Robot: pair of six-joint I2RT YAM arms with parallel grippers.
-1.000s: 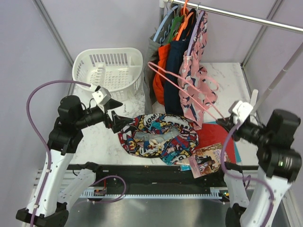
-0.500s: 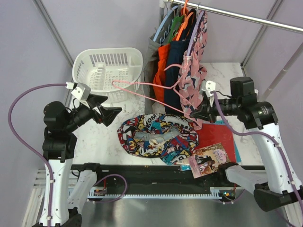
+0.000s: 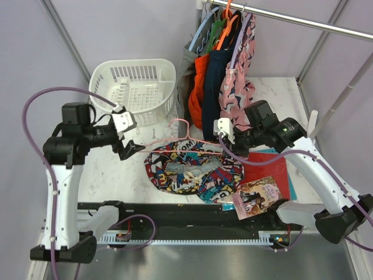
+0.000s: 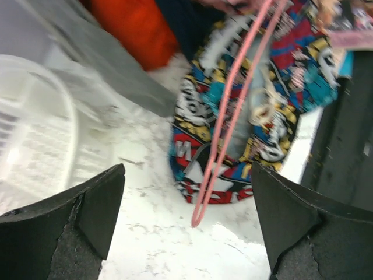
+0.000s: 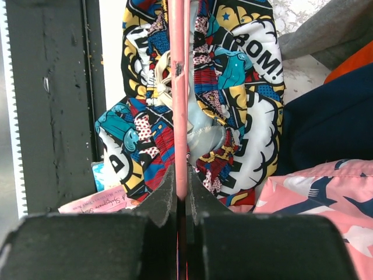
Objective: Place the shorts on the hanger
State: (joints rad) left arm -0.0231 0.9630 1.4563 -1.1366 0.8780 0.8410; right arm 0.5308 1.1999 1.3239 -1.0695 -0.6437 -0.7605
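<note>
The comic-print shorts (image 3: 192, 169) lie crumpled on the marble table near its front edge. The pale-pink hanger (image 3: 187, 131) stretches across their far side, hook pointing away from the arms. My right gripper (image 3: 228, 142) is shut on the hanger's right end; in the right wrist view the wire (image 5: 178, 87) runs straight out of the closed gripper (image 5: 181, 186) over the shorts (image 5: 245, 105). My left gripper (image 3: 135, 150) hovers open just left of the shorts. In its wrist view the hanger's looped end (image 4: 205, 195) points toward the wide gap of the gripper (image 4: 187, 169), untouched.
A white basket (image 3: 134, 84) stands at the back left. Hung clothes (image 3: 221, 70) on a rail crowd the back centre, right behind the right gripper. A red sheet (image 3: 268, 169) and a printed card (image 3: 256, 195) lie right of the shorts. A black rail (image 3: 175, 213) borders the near edge.
The right arm has swung left and down, carrying the hanger from beside the hung clothes to over the shorts. The left gripper pulled back, then returned beside the shorts, still open.
</note>
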